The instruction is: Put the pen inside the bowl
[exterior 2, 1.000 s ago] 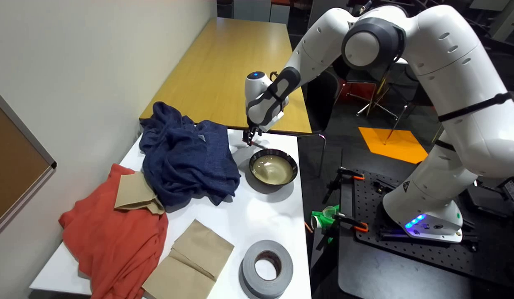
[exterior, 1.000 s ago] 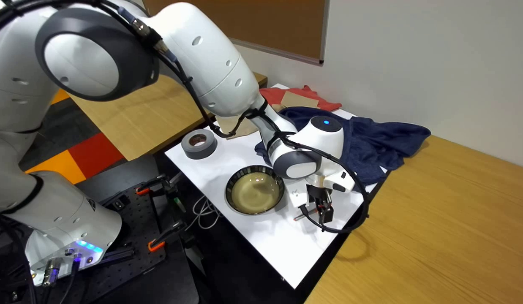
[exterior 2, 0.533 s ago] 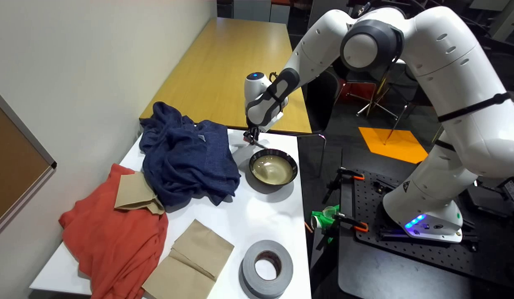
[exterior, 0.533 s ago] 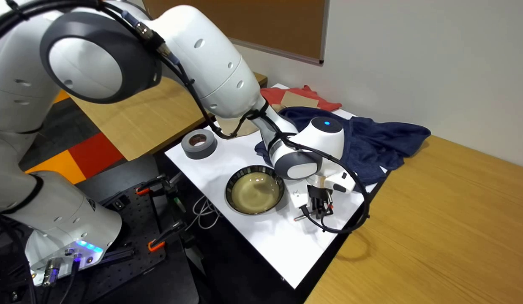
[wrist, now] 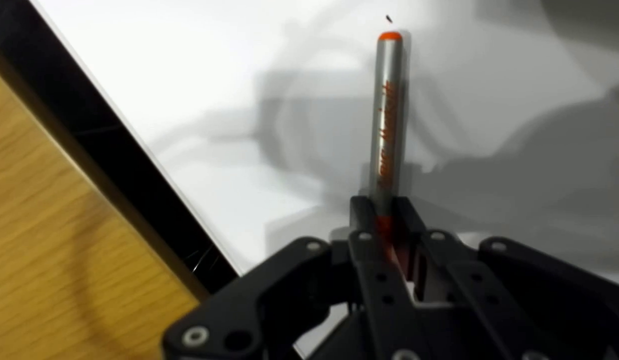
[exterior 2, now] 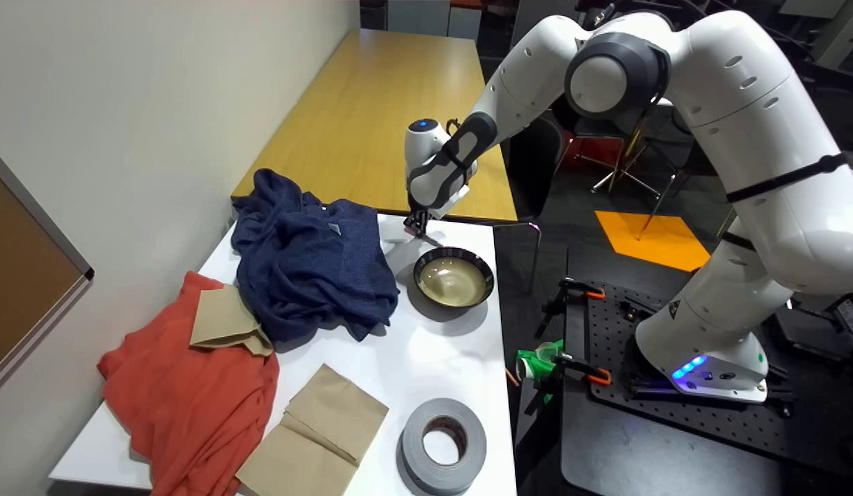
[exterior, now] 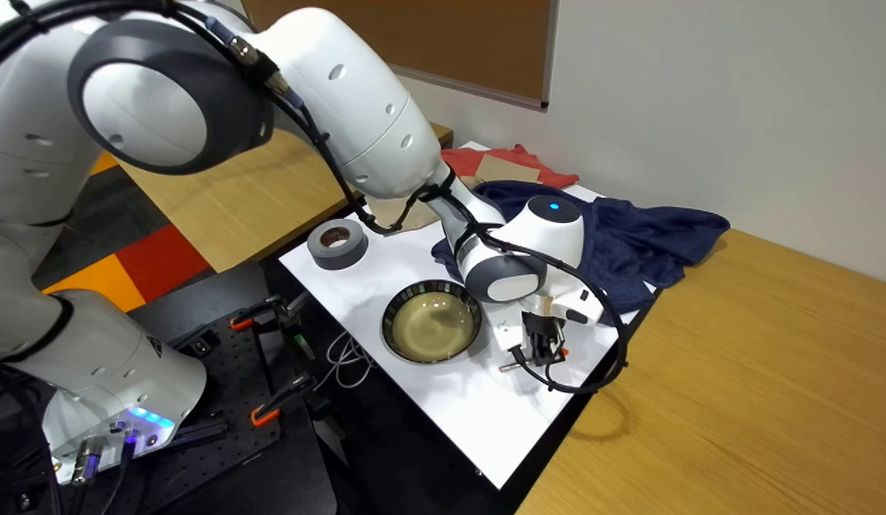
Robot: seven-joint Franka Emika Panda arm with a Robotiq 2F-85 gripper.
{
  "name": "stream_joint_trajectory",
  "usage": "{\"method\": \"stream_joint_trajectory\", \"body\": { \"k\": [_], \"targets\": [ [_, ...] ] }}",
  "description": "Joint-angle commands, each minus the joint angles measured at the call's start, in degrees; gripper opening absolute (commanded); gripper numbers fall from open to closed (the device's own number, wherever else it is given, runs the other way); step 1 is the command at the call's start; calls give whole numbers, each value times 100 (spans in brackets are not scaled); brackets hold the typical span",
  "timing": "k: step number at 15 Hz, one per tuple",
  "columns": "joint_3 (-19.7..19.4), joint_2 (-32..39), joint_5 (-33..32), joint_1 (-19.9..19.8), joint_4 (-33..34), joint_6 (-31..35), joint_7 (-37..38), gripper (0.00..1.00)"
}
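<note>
The pen (wrist: 388,120), a silver stick with orange-red ends and orange lettering, points away from me in the wrist view. My gripper (wrist: 382,207) is shut on it near its nearer orange-red end, a finger pressed to each side. In an exterior view, the silver end of the pen (exterior: 513,366) sticks out beside the gripper (exterior: 548,354). The pen is at or just above the white tabletop; I cannot tell whether it touches. The bowl (exterior: 432,329), dark-rimmed with a cream inside, stands upright close by. In an exterior view the bowl (exterior 2: 454,281) lies just past the pen's far end.
A grey tape roll (exterior 2: 444,446) lies on the white table (exterior 2: 426,358) beyond the bowl. Dark blue cloth (exterior 2: 309,262), red cloth (exterior 2: 192,386) and brown paper pieces (exterior 2: 313,434) cover the wall side. Past a dark gap, a wooden table (wrist: 64,240) adjoins.
The jaws have come together from open and now grip the pen. The pen has turned very slightly between them. The arm has barely moved; the bowl has stayed in place.
</note>
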Motion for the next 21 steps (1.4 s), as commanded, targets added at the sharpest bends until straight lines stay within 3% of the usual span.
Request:
{"method": "stream_joint_trajectory", "body": {
  "k": [1, 6, 11, 21],
  "targets": [
    [-69, -540, 62, 120, -409, 250, -35, 4],
    [-87, -1319, 33, 216, -937, 396, -64, 4],
    [-59, -2200, -73, 387, -1893, 500, -158, 4],
    [399, -3407, 292, 391, -3836, 935, -525, 4]
  ]
}}
